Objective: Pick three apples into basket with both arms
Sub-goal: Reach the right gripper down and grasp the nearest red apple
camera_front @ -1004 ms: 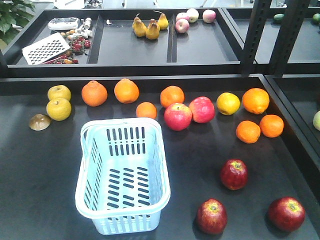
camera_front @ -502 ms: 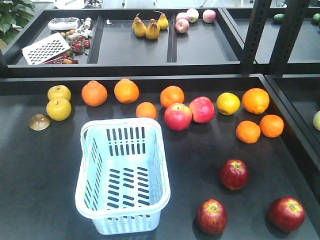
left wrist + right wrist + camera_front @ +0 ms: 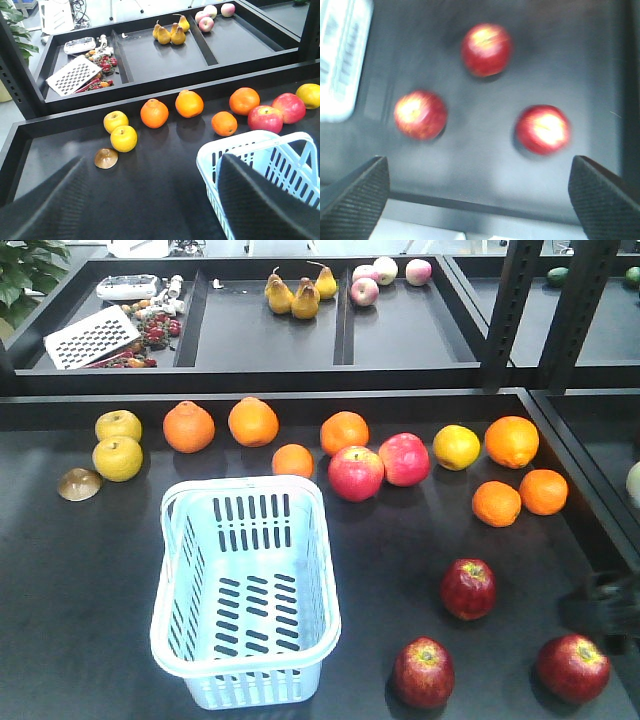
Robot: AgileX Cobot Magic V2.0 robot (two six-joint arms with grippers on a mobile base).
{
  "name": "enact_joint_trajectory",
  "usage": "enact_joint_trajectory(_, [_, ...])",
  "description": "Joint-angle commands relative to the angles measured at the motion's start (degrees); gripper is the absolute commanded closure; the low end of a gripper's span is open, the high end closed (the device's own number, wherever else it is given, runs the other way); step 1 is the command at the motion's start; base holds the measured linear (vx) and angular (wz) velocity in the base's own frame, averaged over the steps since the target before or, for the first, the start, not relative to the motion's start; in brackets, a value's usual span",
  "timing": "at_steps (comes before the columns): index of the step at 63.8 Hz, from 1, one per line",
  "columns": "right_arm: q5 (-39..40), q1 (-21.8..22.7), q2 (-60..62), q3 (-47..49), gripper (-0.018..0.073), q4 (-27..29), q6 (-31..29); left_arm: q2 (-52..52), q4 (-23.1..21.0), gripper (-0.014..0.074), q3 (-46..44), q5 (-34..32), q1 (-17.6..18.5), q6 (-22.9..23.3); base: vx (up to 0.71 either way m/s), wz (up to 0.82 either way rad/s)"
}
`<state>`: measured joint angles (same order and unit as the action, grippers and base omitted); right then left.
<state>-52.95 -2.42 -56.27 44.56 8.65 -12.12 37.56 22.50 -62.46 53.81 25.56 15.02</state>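
Three dark red apples lie on the black table at the front right: one [image 3: 467, 588] nearest the basket, one [image 3: 423, 672] farther back, one [image 3: 573, 667] by the right edge. The pale blue basket [image 3: 240, 483] stands left of them with nothing in it. In the right wrist view the right gripper [image 3: 480, 197] hangs open above the table's front edge, with the apples [image 3: 486, 49], [image 3: 420, 114], [image 3: 542, 129] ahead of it and blurred. The right arm [image 3: 608, 606] shows as a dark blur at the right edge. The left gripper [image 3: 155, 200] is open, holding nothing, beside the basket [image 3: 260, 145].
Oranges [image 3: 189, 426], brighter pink-red apples [image 3: 356, 473] and yellow fruit [image 3: 118, 458] line the back of the table. A brown half-round piece [image 3: 79, 484] lies left of the basket. Behind is a divided tray with pears [image 3: 300, 295]. A black post [image 3: 510, 315] stands at the back right.
The right arm has come into the front view at the right edge, above the rightmost apple. The apples and the basket have not moved.
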Motion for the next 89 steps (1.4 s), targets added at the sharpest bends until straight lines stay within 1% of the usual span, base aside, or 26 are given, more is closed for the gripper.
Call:
enact_joint_trajectory(1, [5.23,-4.11,-4.57,1.8,-0.0147,0.07,-2.93,0.23,1.24,0.0074,-1.62,-3.52,-0.13,0.42,0.0,0.0])
enact_joint_trajectory(10, [8.66,-10.42,-13.05,1.86,-0.0146,-3.09,-2.5,0.23,1.24,0.0074,-1.62,-3.52,-0.13,0.42,0.0,0.0])
enact_joint_trajectory(19, [11.92,-15.06,-21.18,2.07,-0.0144,-2.99,-2.32,0.23,1.24,0.0074,-1.62,-3.52,-0.13,0.42,0.0,0.0])
enact_joint_trajectory(30, [16.72,-19.36,-29.56,2.07,-0.0137,-2.99,-1.69,0.23,1.24,0.0074,-1.62,-3.52,-0.13,0.42,0.0,0.0])
enact_joint_trajectory(37, [20.16,-21.21,-33.97,2.07,-0.0133,-2.8,-1.59,0.23,1.24,0.0074,-1.62,-3.52,-0.13,0.42,0.0,0.0])
enact_joint_trajectory(42, [22.27,-21.76,-37.16,2.46,-0.0132,-2.42,-1.38,0.23,1.24,0.0074,-1.62,-3.52,-0.13,0.42,0.0,0.0])
enact_joint_trajectory(59, [22.17,-21.71,-46.82,7.92,-0.0126,-1.17,-1.28,0.23,1.24,0.0074,-1.62,-3.52,-0.13,0.42,0.0,0.0])
enact_joint_trajectory(73, [22.79,-21.71,-52.46,8.48,-0.0104,-1.04,-1.28,0.23,1.24,0.0074,-1.62,-3.52,-0.13,0.42,0.0,0.0])
enact_joint_trajectory(77, [23.06,-21.71,-53.23,8.48,-0.0078,-0.98,-1.28,0.23,1.24,0.0074,-1.62,-3.52,-0.13,0.42,0.0,0.0])
enact_joint_trajectory(80, [23.12,-21.71,-53.6,8.48,-0.0041,-0.98,-1.23,0.23,1.24,0.0074,-1.62,-3.52,-0.13,0.42,0.0,0.0])
enact_joint_trajectory(89, [22.85,-21.71,-53.22,8.48,0.0119,-0.8,-1.18,0.23,1.24,0.0074,-1.62,-3.52,-0.13,0.42,0.0,0.0])
